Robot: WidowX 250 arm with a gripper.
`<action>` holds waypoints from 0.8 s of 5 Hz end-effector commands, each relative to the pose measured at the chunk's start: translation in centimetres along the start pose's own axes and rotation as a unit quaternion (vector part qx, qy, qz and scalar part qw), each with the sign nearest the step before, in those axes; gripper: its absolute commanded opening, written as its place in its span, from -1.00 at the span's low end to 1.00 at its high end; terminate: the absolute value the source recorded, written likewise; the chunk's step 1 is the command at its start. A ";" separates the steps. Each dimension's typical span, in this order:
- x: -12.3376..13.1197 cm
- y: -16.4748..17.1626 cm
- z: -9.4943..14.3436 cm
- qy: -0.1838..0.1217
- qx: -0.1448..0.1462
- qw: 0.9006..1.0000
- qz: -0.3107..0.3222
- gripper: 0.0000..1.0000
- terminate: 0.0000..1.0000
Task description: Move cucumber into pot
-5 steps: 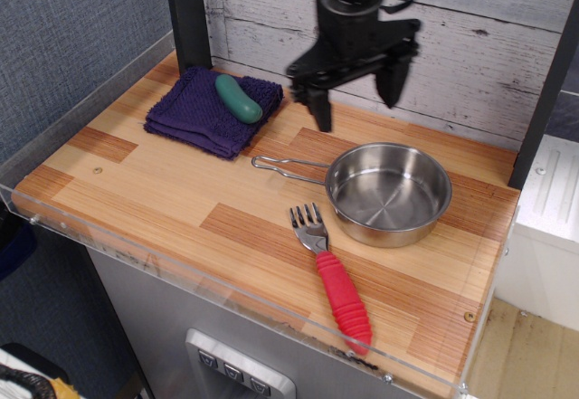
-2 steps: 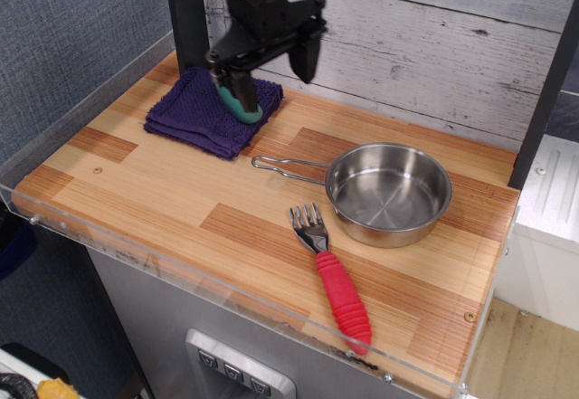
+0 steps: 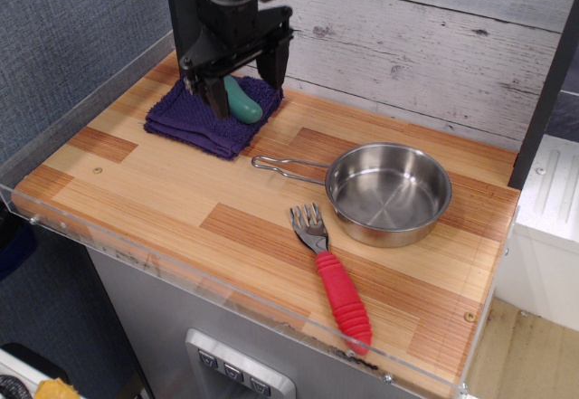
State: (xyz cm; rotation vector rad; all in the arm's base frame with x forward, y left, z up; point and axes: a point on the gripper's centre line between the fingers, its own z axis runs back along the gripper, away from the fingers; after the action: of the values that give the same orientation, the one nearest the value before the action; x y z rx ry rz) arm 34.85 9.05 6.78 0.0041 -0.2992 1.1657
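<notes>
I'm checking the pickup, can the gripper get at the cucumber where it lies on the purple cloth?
Probably yes. The gripper hangs right over the cucumber with its jaws open on either side, and nothing lies on the purple cloth to block it.

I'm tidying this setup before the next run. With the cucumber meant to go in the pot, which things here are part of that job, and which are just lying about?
Part of the job:
- cucumber, lying on the cloth
- pot, empty
- gripper, open, fingers either side of the cucumber

Just lying about:
- fork, in front of the pot
- purple cloth, only under the cucumber
</notes>
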 end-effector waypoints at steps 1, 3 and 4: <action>1.4 -1.0 -0.1 -0.028 -0.015 0.999 0.003 1.00 -1.00; 1.3 -1.8 -2.1 0.002 -0.011 1.000 -0.010 1.00 -1.00; 1.2 -1.2 -2.3 0.007 -0.002 1.000 -0.013 1.00 -1.00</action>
State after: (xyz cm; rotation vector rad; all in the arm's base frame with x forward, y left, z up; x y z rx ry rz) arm 37.03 9.62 3.48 0.0093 -0.2467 1.1293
